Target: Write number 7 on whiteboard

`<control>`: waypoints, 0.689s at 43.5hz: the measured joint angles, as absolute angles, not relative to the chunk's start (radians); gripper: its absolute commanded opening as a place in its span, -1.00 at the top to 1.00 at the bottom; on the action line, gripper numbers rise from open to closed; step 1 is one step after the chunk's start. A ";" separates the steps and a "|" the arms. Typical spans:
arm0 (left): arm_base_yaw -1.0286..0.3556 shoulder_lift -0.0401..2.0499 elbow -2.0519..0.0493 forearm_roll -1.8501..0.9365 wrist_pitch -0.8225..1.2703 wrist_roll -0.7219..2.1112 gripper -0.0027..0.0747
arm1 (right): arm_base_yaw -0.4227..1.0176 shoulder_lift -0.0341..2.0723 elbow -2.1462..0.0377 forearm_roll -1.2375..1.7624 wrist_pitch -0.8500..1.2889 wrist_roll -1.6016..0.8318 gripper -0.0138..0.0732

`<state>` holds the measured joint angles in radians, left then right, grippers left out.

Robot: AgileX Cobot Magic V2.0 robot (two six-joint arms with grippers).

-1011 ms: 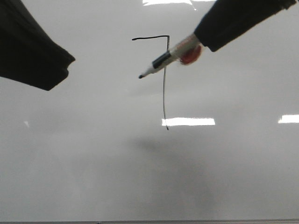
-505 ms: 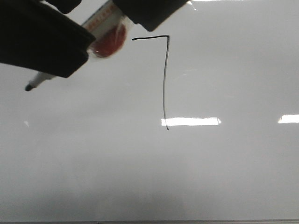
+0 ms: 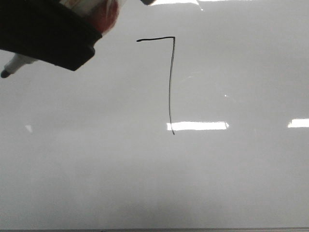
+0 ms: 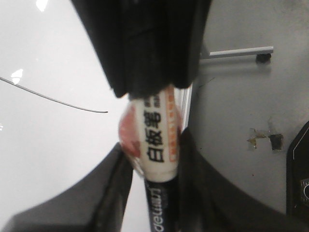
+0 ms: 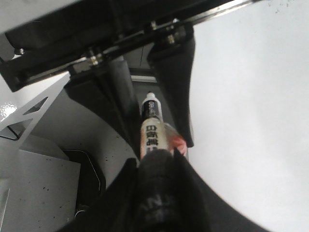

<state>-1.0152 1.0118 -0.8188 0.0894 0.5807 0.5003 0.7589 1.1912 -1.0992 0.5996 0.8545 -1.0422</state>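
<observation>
Black number 7 (image 3: 170, 82) sitting finished mid-whiteboard (image 3: 231, 183); whiteboard marker (image 3: 12, 65), having crossed from right to far left, is passing between hands: left hand (image 4: 154, 159) open around it and right hand (image 5: 157, 159) clenching it.

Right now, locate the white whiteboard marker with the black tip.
Front view, top left: the marker pokes out beneath the left gripper, left of the number 7.
</observation>
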 measured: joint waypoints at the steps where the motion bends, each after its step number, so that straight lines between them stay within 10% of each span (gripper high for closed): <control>1: -1.015 1.012 -0.819 0.089 0.581 0.500 0.61 | 0.759 1.191 -1.100 0.597 0.854 -1.042 0.82; 10: -1.015 1.012 -0.819 0.086 0.589 0.496 0.80 | 0.759 1.191 -1.101 0.584 0.854 -1.042 0.71; 20: -1.015 1.012 -0.819 0.085 0.594 0.493 0.94 | 0.759 1.191 -1.101 0.580 0.855 -1.036 -0.27; 30: -1.005 1.012 -0.819 0.088 0.595 0.495 0.93 | 0.730 1.161 -1.101 0.576 0.827 -1.006 -0.27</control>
